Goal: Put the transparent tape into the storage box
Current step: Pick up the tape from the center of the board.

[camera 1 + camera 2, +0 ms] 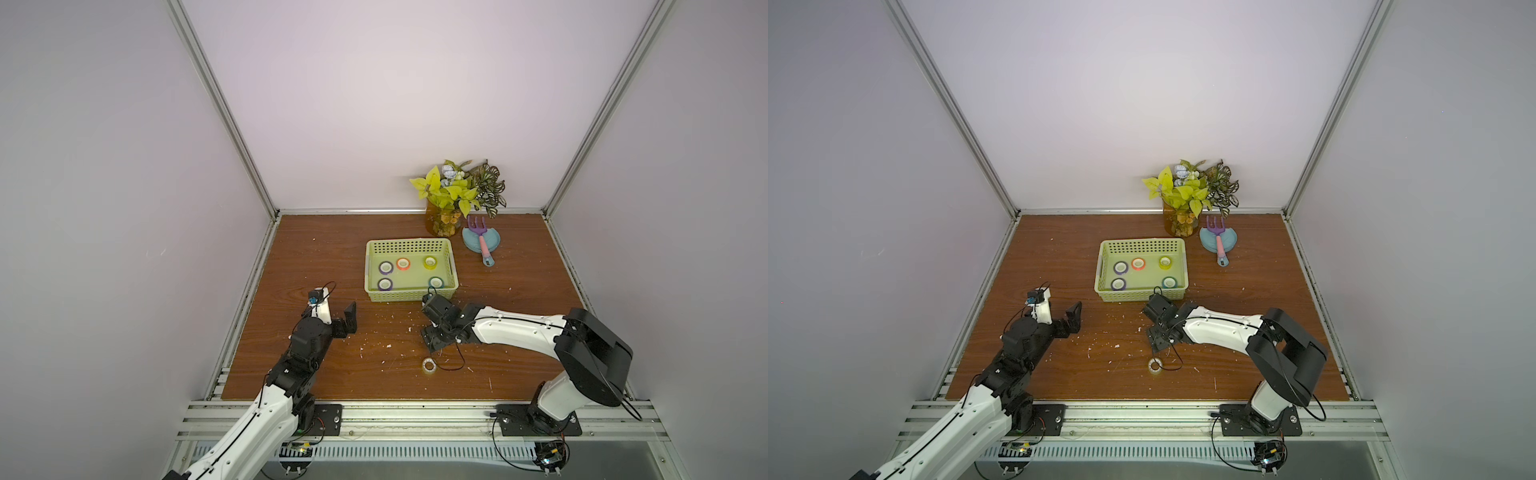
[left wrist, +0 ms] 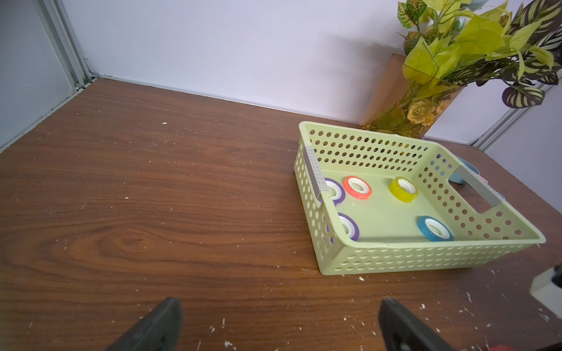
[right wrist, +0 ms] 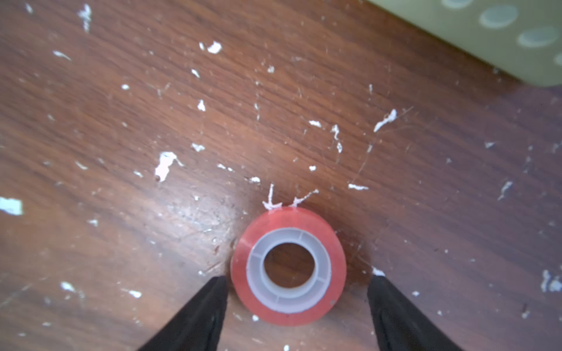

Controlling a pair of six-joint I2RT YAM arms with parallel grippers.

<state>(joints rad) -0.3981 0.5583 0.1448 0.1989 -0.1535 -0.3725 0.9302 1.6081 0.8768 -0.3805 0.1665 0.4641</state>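
The light green storage box [image 1: 411, 296] [image 1: 1140, 295] [image 2: 425, 258] stands at mid table. Several transparent tape rolls lie flat in it: two purple [image 1: 386, 267] [image 1: 385, 284], one orange-red [image 1: 403, 263], one yellow [image 1: 429, 262], one blue [image 1: 435, 282]. A colourless roll [image 1: 428, 365] [image 1: 1156, 365] lies on the table near the front. My right gripper [image 3: 299, 278] [image 1: 434, 338] points down just in front of the box, open, astride another orange-red roll [image 3: 289, 217] lying flat. One fingertip is at its edge and the other stands apart. My left gripper [image 2: 281, 307] [image 1: 336, 309] is wide open and holds nothing, left of the box.
A vase of artificial plants [image 1: 446, 220] stands at the back wall behind the box. To its right a round blue dish [image 1: 494, 241] carries a purple and pink toy rake [image 1: 484, 249]. White flecks litter the wooden table [image 1: 311, 257]. Metal frame rails border it.
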